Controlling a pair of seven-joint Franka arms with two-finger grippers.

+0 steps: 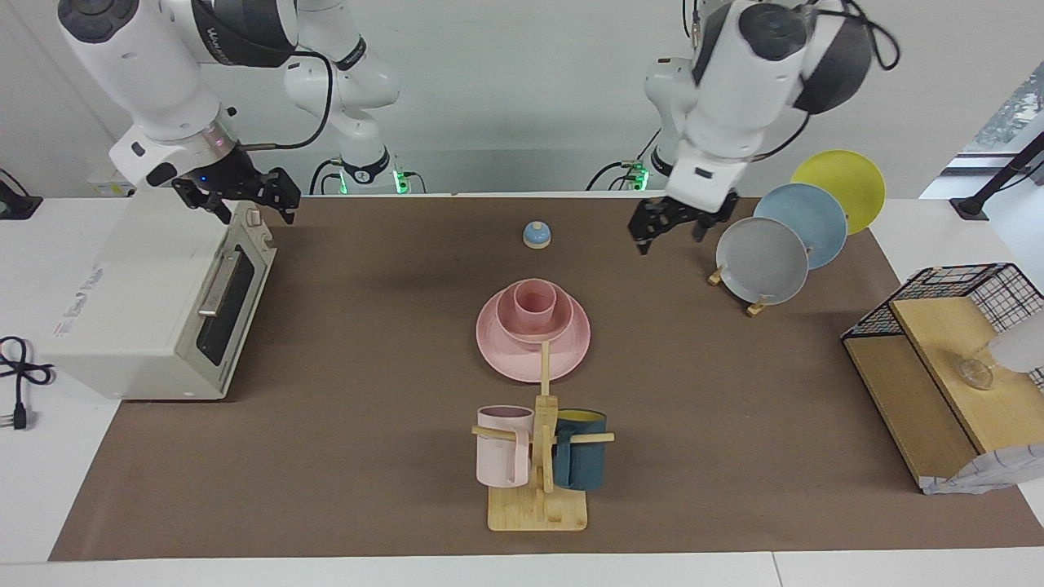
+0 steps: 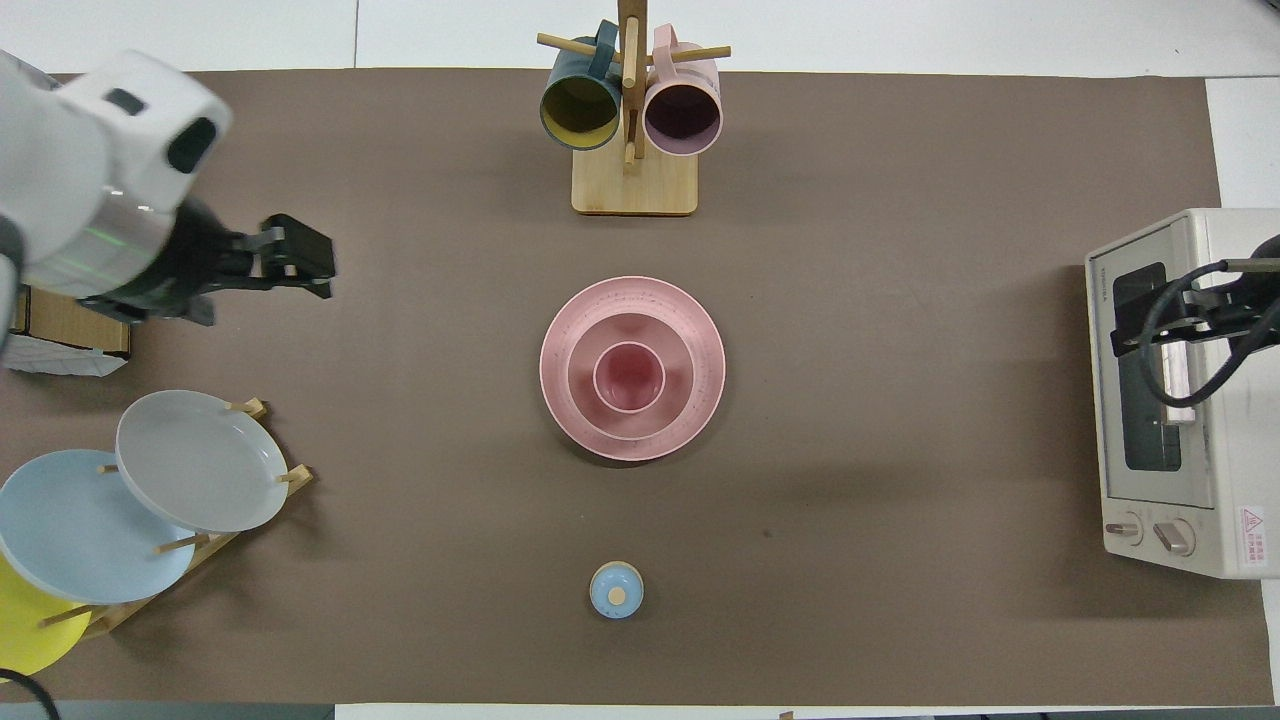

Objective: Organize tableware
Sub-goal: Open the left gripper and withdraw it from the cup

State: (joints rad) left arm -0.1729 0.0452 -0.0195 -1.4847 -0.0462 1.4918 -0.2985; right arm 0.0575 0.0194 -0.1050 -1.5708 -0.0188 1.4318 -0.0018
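Note:
The pink tableware stands stacked at the middle of the table. The wide plate (image 1: pixel 506 359) (image 2: pixel 700 420) lies on the brown mat, the bowl (image 1: pixel 510 328) (image 2: pixel 585 385) sits on it, and the cup (image 1: pixel 535 303) (image 2: pixel 629 376) stands upright in the bowl. My left gripper (image 1: pixel 670 235) (image 2: pixel 300 262) hangs open and holds nothing, up in the air over the mat beside the plate rack, well apart from the stack. My right gripper (image 1: pixel 254 210) waits open over the toaster oven's top edge.
A rack (image 1: pixel 754 309) with grey, blue and yellow plates stands toward the left arm's end. A toaster oven (image 1: pixel 155 302) sits at the right arm's end. Farther out than the stack is a wooden mug stand (image 1: pixel 538 456). A small blue knob (image 1: pixel 537 235) lies nearer the robots. A wire-and-wood shelf (image 1: pixel 946 359) is also there.

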